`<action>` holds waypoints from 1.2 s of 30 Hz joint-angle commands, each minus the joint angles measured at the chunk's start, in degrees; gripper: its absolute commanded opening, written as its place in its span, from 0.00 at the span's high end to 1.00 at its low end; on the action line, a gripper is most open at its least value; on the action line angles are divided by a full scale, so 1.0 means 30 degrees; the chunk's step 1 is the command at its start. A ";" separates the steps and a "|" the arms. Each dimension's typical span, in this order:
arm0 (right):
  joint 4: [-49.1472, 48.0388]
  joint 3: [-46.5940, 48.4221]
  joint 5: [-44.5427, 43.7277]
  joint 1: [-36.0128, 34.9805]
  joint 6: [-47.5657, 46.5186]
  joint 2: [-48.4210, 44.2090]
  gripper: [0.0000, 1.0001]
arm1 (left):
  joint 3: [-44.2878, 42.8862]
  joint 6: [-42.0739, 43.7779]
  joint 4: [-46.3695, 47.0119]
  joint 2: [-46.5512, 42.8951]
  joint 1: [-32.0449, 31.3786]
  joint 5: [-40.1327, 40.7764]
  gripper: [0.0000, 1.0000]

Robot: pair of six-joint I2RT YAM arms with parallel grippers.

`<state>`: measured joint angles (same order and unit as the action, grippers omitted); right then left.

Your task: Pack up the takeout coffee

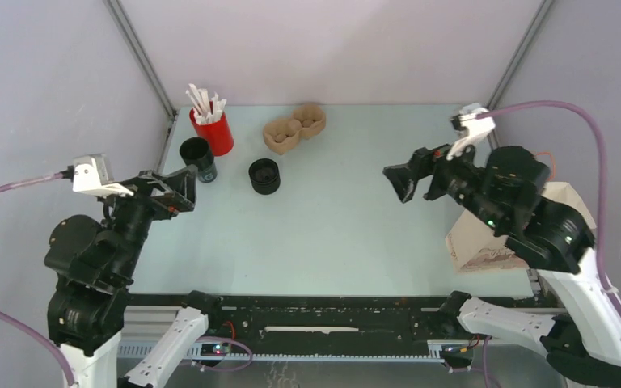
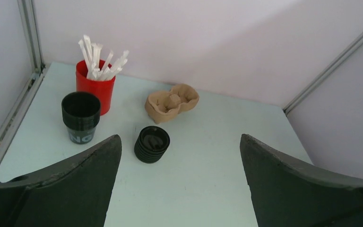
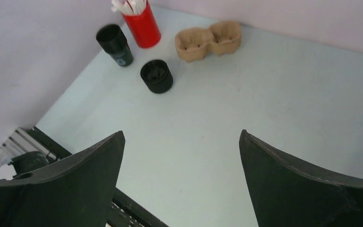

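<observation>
The takeout coffee point(image 1: 198, 159) is a small black tapered cup standing at the far left of the table, next to the red cup; it also shows in the left wrist view point(image 2: 81, 116) and the right wrist view point(image 3: 115, 44). My left gripper point(image 1: 183, 191) hovers just near of the cup, open and holding nothing point(image 2: 179, 138). My right gripper point(image 1: 403, 183) hangs over the right half of the table, far from the cup, open with only bare table between its fingers point(image 3: 181, 133). A brown paper bag point(image 1: 471, 242) sits at the right edge, mostly hidden behind the right arm.
A red cup of white sticks point(image 1: 213, 130) stands behind the coffee. A squat black ribbed round piece point(image 1: 264, 176) sits to its right. A brown pulp cup carrier point(image 1: 294, 128) lies near the back wall. Walls and metal posts close in the left, back and right sides.
</observation>
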<state>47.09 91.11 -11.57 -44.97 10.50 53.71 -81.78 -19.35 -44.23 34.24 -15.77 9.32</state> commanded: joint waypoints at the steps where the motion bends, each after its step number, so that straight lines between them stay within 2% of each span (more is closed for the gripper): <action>1: 0.0642 -0.0277 -0.1622 -0.1196 0.0963 0.1289 0.01 | 0.1133 -0.0925 0.0178 0.0079 0.1099 -0.2014 0.00; 6: 0.1461 -0.0254 -0.2336 -0.2186 0.1422 0.3151 0.01 | 0.2430 -0.1258 -0.0068 0.0659 0.1830 -0.3357 0.00; 10: 0.2022 -0.0461 -0.2760 -0.2518 0.2046 0.4463 0.01 | 0.3513 -0.1120 -0.0318 0.1140 0.2133 -0.3269 0.00; 12: 0.2388 -0.0592 -0.2937 -0.2592 0.2348 0.5054 0.01 | 0.3534 -0.0588 -0.1069 0.2001 0.2219 -0.2643 0.00; 15: 0.2775 -0.0906 -0.3232 -0.2543 0.2766 0.5740 0.01 | 0.3019 0.0324 -0.2406 0.3821 0.2305 -0.0326 0.00; 18: 0.3192 -0.1086 -0.3419 -0.2555 0.3302 0.6367 0.01 | 0.2509 0.1062 -0.2553 0.5995 0.2609 0.1423 0.00; 23: 0.2124 -0.2393 -0.2249 -0.2507 0.3644 0.5672 0.00 | 0.0258 0.1718 -0.2071 1.1100 0.3657 0.2026 0.00; 28: 0.1519 -0.3390 0.0753 -0.2110 0.2670 0.4577 0.00 | -0.3975 0.2120 -0.1916 1.7276 0.4831 0.2450 0.02; 32: 0.1388 -0.3839 0.1156 -0.2134 0.2432 0.4148 0.01 | -0.7665 0.1878 -0.2770 2.1910 0.6372 0.0328 0.16; 36: 0.1588 -0.3912 0.0949 -0.2125 0.2190 0.4043 0.00 | -0.8481 0.1973 -0.1878 2.3157 0.6980 -0.2585 0.23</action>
<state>53.54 79.79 -9.65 -51.44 18.41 66.98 -103.39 -14.48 -50.83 102.52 3.14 9.69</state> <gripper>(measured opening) 0.993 0.807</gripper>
